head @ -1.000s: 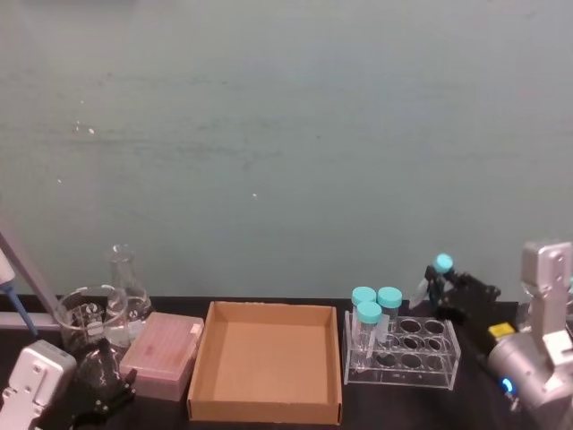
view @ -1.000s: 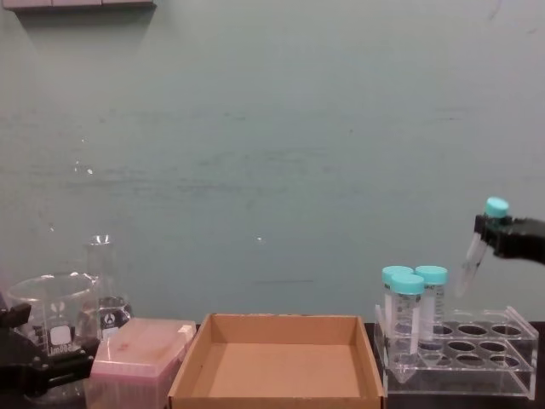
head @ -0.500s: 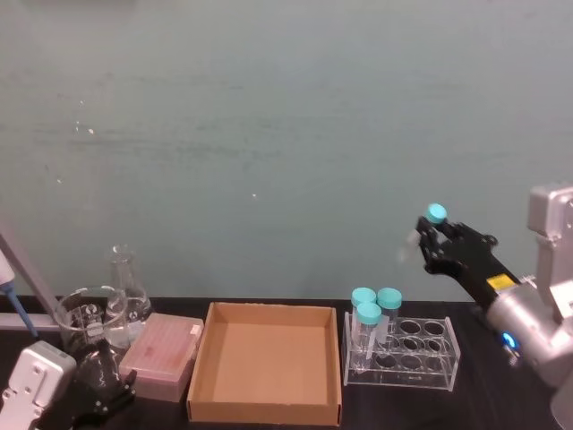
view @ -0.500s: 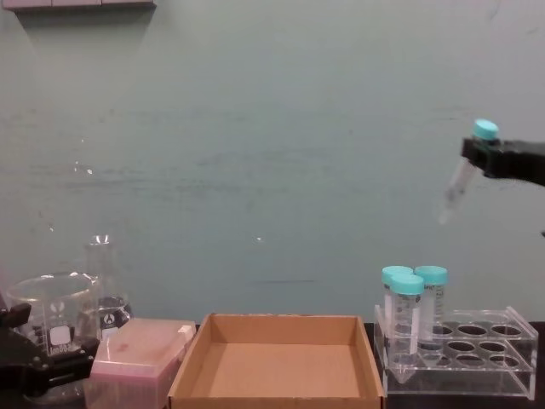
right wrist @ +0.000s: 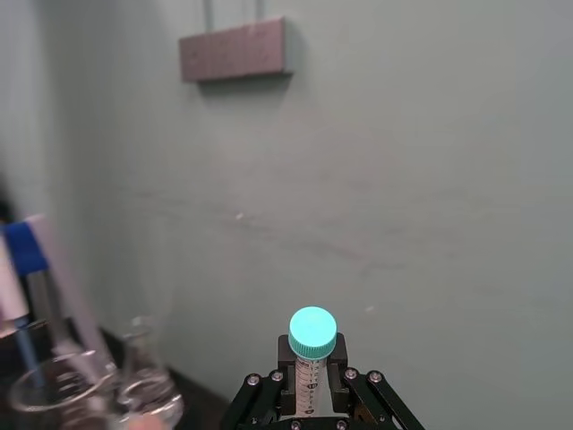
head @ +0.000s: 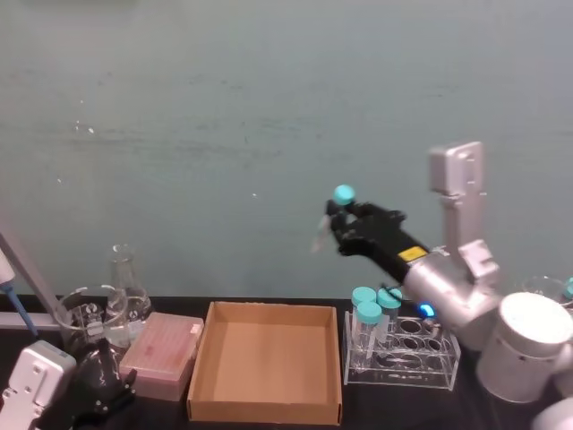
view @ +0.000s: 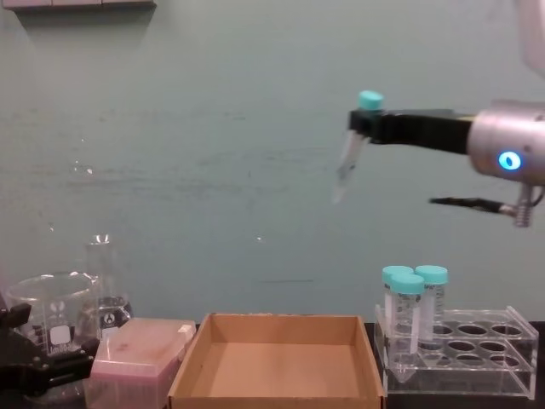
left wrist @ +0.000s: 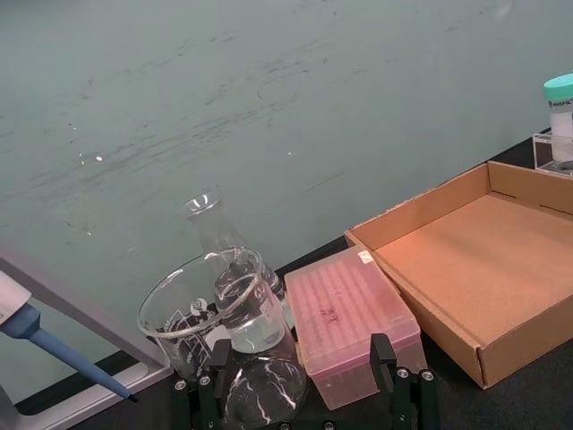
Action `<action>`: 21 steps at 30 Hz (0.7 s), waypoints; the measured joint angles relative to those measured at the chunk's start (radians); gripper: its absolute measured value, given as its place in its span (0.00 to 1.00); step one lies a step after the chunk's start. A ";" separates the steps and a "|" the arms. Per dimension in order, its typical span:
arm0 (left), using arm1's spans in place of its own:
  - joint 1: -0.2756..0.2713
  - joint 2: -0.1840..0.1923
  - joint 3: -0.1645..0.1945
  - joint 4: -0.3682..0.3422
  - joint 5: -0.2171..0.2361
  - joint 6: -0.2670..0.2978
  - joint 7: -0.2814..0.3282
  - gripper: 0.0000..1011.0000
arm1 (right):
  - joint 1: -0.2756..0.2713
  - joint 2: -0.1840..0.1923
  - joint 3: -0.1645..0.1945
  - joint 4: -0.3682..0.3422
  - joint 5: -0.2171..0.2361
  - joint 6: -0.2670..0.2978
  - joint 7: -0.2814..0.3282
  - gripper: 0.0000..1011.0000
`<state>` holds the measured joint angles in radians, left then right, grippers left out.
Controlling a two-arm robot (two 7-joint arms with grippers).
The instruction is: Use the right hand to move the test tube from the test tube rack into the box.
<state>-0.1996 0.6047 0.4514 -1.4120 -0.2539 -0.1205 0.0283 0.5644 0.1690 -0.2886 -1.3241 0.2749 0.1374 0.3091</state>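
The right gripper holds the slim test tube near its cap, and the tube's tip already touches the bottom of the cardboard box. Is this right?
Not quite. The right gripper does hold the test tube near its cap, but the tip hangs high in the air, well above the box, touching nothing. The chest view shows this.

Pretty flat, soft light is falling on the pale green wall, only faint shadows showing; blue ring light is glowing on the silver-grey arm, clear glass beaker is catching glints.
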 joint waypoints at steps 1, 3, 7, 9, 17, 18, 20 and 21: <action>0.000 0.000 0.000 0.000 0.000 0.000 0.000 0.99 | 0.004 -0.006 -0.007 0.005 0.002 0.013 0.000 0.21; 0.000 0.000 0.000 0.000 0.000 0.000 0.000 0.99 | 0.016 -0.023 -0.024 0.023 0.009 0.052 -0.001 0.21; 0.000 0.000 0.000 0.000 0.000 0.000 0.000 0.99 | 0.037 -0.047 -0.048 0.065 0.015 0.102 -0.012 0.21; 0.000 0.000 0.000 0.000 0.000 0.000 0.000 0.99 | 0.046 -0.055 -0.058 0.086 0.014 0.111 -0.018 0.21; 0.000 0.000 0.000 0.000 0.000 0.000 0.000 0.99 | 0.106 -0.103 -0.103 0.232 -0.028 0.101 -0.042 0.21; 0.000 0.000 0.000 0.000 0.000 0.000 0.000 0.99 | 0.111 -0.107 -0.105 0.242 -0.032 0.100 -0.043 0.21; 0.000 0.000 0.000 0.000 0.000 0.000 0.000 0.99 | 0.127 -0.120 -0.115 0.280 -0.046 0.090 -0.045 0.21; 0.000 0.000 0.000 0.000 0.000 0.000 0.000 0.99 | 0.132 -0.123 -0.119 0.293 -0.051 0.086 -0.046 0.21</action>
<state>-0.1995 0.6047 0.4514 -1.4120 -0.2539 -0.1205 0.0283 0.6961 0.0455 -0.4074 -1.0314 0.2242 0.2237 0.2632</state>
